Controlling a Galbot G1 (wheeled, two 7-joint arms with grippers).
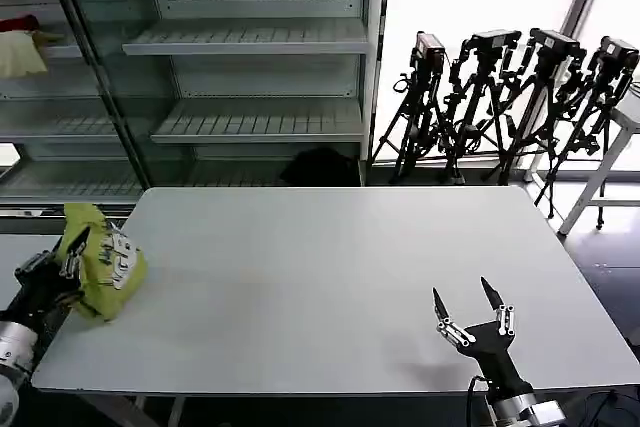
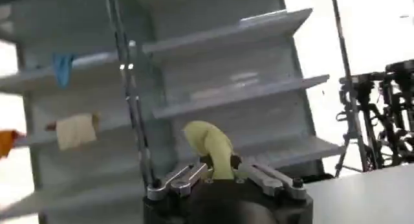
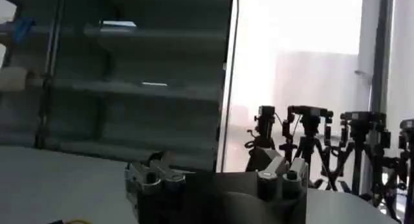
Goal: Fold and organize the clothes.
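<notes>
Head view: left gripper clutching the bunched T-shirt at the table's left edge, right gripper idle at the near right.

At the far left, the left gripper (image 1: 72, 252) is clamped on the lime yellow-green T-shirt (image 1: 105, 265), which is crumpled into a bundle with its white print showing, at the left edge of the white table (image 1: 320, 277). In the left wrist view a fold of the shirt (image 2: 210, 147) rises between the closed fingers. Near the right front edge, the right gripper (image 1: 467, 299) hovers with its fingers spread apart, holding nothing. Shelving (image 1: 250, 42) and tripods (image 1: 500, 97) stand beyond the table.
</notes>
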